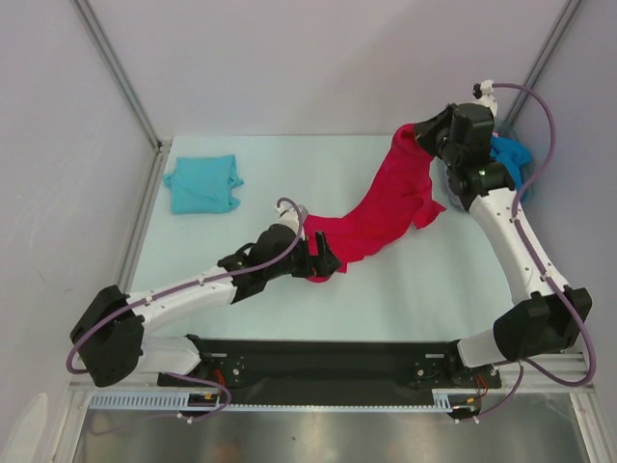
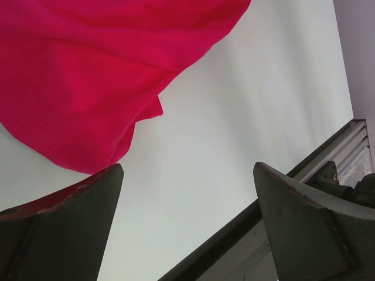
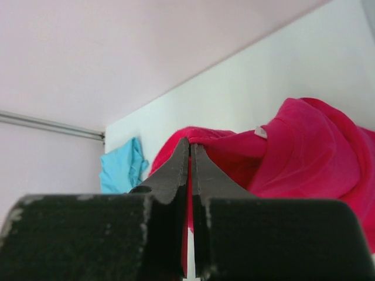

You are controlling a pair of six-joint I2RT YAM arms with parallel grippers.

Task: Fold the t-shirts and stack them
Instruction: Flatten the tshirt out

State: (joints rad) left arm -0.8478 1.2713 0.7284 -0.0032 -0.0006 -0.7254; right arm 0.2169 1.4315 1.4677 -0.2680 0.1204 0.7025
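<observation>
Nearest us, at about 6 o'clock on the bench [image 1: 424, 289], the left arm's fingers [image 2: 64, 222] are spread wide and hold nothing; they hover low over the near end of the red shirt [image 1: 386, 207], whose hem lies just ahead of them. From there the red shirt runs as a long, twisted band towards 1 o'clock, where the right arm's fingers [image 3: 170, 175] are pinched tight on a fold of it and lift it off the bench. Farther back, a teal shirt [image 1: 202, 183] lies folded and flat at 10 o'clock, and a blue shirt [image 1: 509, 159] sits crumpled at 2 o'clock, partly hidden behind the right arm. We judge the task at an early stage: one shirt looks folded, the red one is in hand but not yet spread or folded, the blue one waits, and nothing is stacked on the teal one. For room, bare bench lies open at 4 to 5 o'clock. The near rail [image 2: 345, 143] sits well clear of the left arm's fingers, and the right arm works near the right-hand wall [image 1: 588, 174].
</observation>
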